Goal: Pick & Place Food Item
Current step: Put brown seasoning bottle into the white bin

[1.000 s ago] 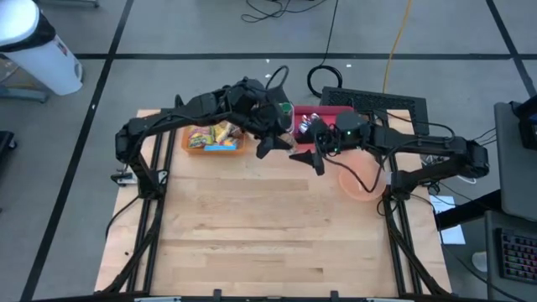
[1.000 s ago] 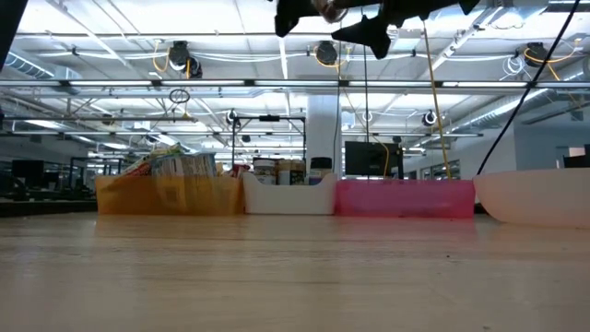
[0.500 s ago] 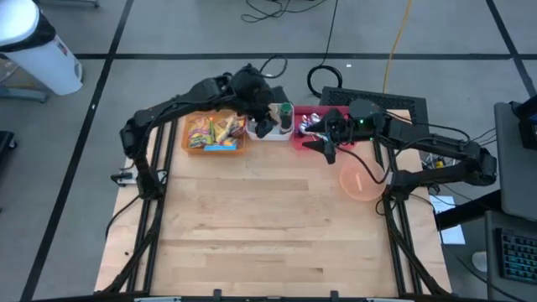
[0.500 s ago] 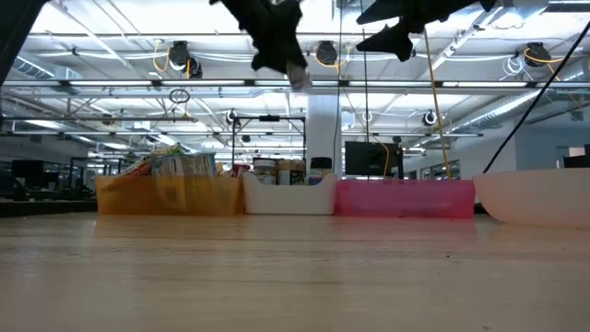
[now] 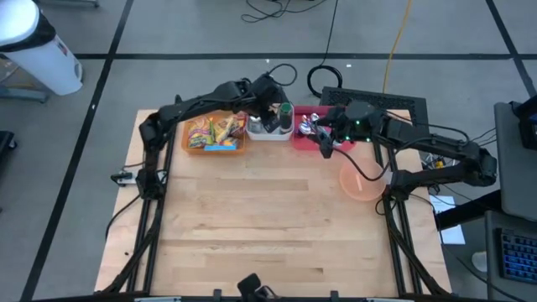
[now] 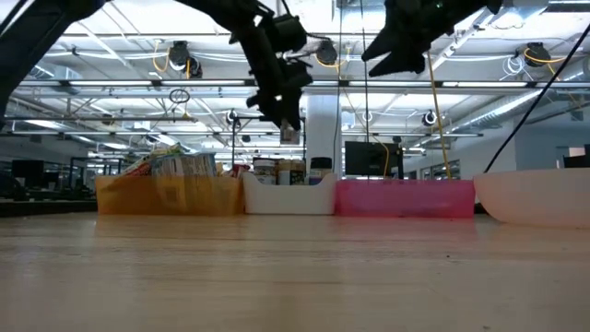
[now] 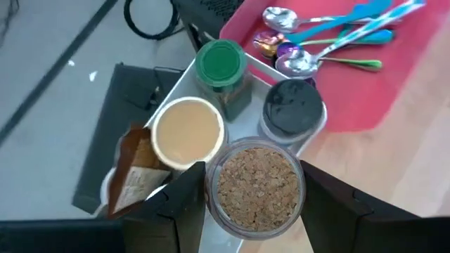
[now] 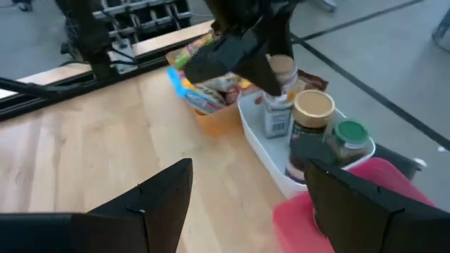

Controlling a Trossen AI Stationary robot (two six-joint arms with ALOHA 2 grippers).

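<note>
We're carrying: left claw [image 7: 253, 204], closed on the granola jar, hangs over the white bin [image 5: 270, 132]. Next we lower it and let go. Right claw [image 8: 246, 204], part open, waits above the red tray [image 5: 312, 138].

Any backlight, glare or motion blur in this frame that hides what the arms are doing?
Low view: bright ceiling lights behind turn the left tool and right tool into dark silhouettes. Left wrist view: sharp on the jar of flakes and spoons. Right wrist view: soft overall. High view: evenly lit, no glare.
</note>
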